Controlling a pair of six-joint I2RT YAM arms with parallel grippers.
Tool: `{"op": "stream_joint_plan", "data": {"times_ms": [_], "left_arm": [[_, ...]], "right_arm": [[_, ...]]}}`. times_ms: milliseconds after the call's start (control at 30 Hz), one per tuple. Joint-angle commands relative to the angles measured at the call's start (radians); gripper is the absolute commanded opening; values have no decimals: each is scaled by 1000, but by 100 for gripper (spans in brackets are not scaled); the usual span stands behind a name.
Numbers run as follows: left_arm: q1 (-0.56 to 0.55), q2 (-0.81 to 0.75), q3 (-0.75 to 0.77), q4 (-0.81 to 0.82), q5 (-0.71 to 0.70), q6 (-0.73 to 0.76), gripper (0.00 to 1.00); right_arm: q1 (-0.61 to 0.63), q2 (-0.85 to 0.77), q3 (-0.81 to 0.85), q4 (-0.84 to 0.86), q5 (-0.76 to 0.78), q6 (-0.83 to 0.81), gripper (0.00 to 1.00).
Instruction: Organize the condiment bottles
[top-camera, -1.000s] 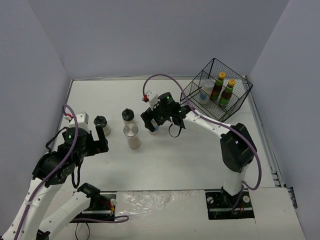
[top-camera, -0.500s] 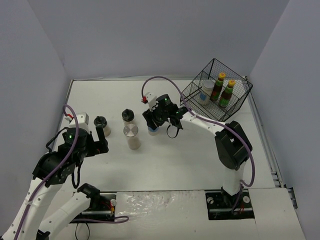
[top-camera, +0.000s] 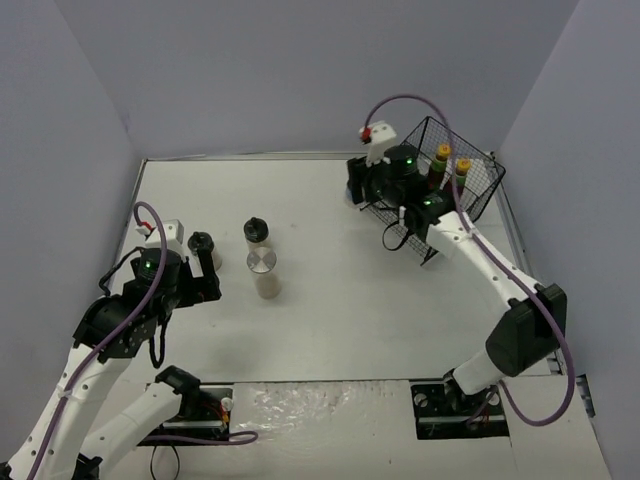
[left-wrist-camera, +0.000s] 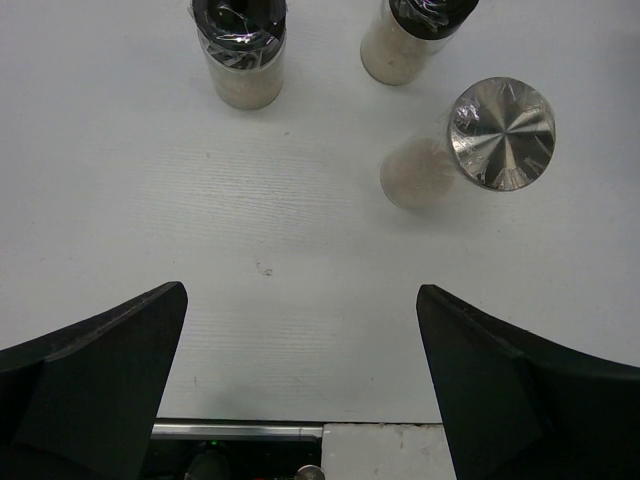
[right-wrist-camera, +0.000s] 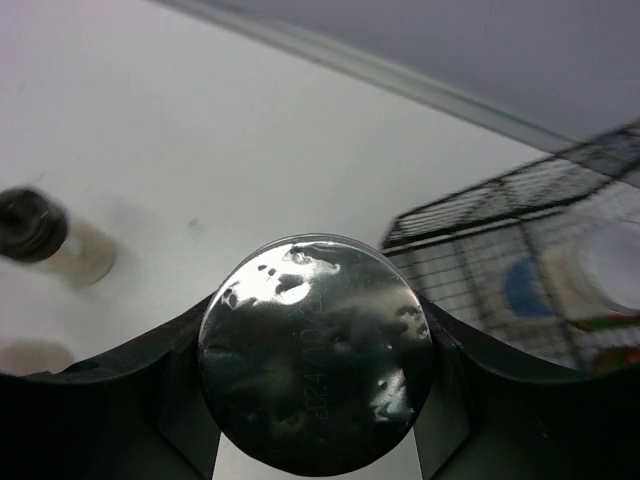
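My right gripper (top-camera: 358, 190) is shut on a silver-lidded clear jar (right-wrist-camera: 315, 350), held in the air by the left edge of the black wire basket (top-camera: 478, 205). Two dark sauce bottles with yellow caps (top-camera: 441, 160) (top-camera: 460, 173) stand inside the basket. On the table stand two black-capped shakers (top-camera: 201, 242) (top-camera: 257, 230) and another silver-lidded jar (top-camera: 262, 264). My left gripper (top-camera: 212, 275) is open, just near of the left shaker (left-wrist-camera: 238, 45), with nothing between its fingers (left-wrist-camera: 100, 370). The other shaker (left-wrist-camera: 412, 30) and the jar (left-wrist-camera: 500, 135) lie ahead to its right.
In the right wrist view a pale container with a blue label (right-wrist-camera: 590, 265) shows blurred behind the basket wires (right-wrist-camera: 470, 225). Grey walls close the table on three sides. A raised strip runs along the table's right edge (top-camera: 530, 290).
My right gripper shut on the jar near the table's middle, lifted it and carried it right and back to the basket's left edge. The left arm edged slightly forward.
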Motion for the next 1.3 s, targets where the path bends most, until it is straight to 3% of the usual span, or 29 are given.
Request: {"op": "stream_joint_plan", "data": {"times_ms": [0,233,367,1267], "left_arm": [[0,23,5,73,17,18,97],[0,15,-7,77,17,24,97],[0,13,-8,74,16,24,97],[0,10,-6,54,-5,7,97]], "right_arm": [[-128,-108,89,-7,214,77,0],[-351,-151,63,-39,296,195,0],[-400,-125,62,-23,295,203,0],[-447,137,-61,261,281,281,0]]}}
